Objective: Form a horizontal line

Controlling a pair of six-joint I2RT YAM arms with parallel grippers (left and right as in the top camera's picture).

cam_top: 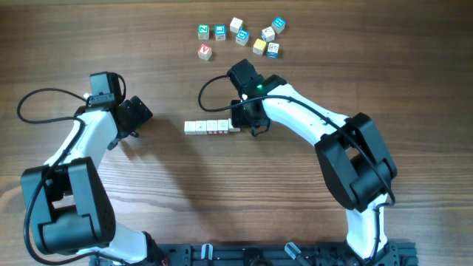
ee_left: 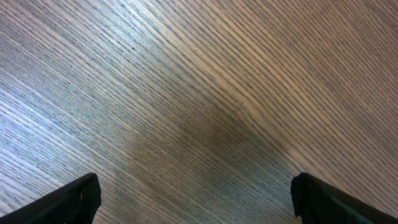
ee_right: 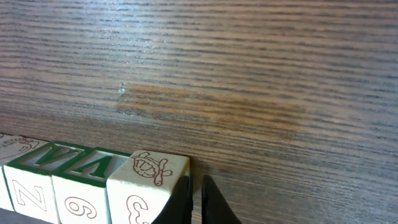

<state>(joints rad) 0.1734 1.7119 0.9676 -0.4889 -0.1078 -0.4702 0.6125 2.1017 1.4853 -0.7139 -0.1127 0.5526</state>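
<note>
The horizontal line is a straight row of several whitish letter cubes touching side to side at the table's middle. My right gripper is at the row's right end. In the right wrist view its fingers are shut with nothing between them, and the left finger rests against the end cube, which has a red turtle drawing and a red 3. Cubes with green marks sit beside the end cube. My left gripper is open and empty over bare wood, well left of the row.
A loose cluster of colourful cubes lies at the back, above the row. One red-faced cube sits a little apart at its left.
</note>
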